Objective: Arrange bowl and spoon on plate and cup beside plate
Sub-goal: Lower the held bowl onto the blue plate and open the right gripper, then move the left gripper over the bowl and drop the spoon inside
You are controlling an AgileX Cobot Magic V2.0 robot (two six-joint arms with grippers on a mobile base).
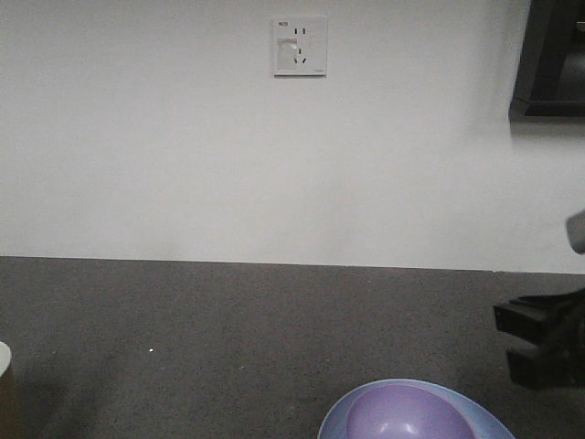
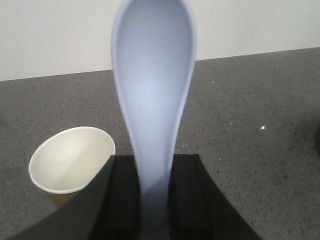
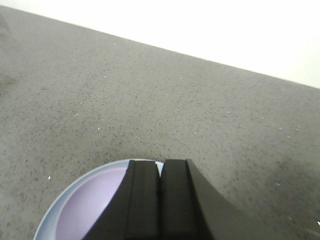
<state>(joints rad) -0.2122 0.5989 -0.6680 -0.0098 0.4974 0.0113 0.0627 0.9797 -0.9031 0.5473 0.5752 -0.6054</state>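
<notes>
A pale bluish-white spoon (image 2: 154, 85) stands up out of my left gripper (image 2: 155, 159), which is shut on its handle, scoop end away from the camera. The brown paper cup (image 2: 71, 160) stands upright on the table just left of that gripper; only its edge (image 1: 4, 366) shows in the front view. The lavender bowl (image 1: 407, 413) sits in the light-blue plate (image 1: 489, 419) at the bottom of the front view. My right gripper (image 3: 160, 162) is shut on nothing, held up in the air to the right of the plate (image 3: 52, 212) and bowl (image 3: 95, 197), and shows dark at the right edge (image 1: 541, 343).
Dark grey speckled tabletop (image 1: 228, 338) runs back to a white wall with a socket (image 1: 300, 46). A dark object (image 1: 553, 59) hangs at the upper right of the wall.
</notes>
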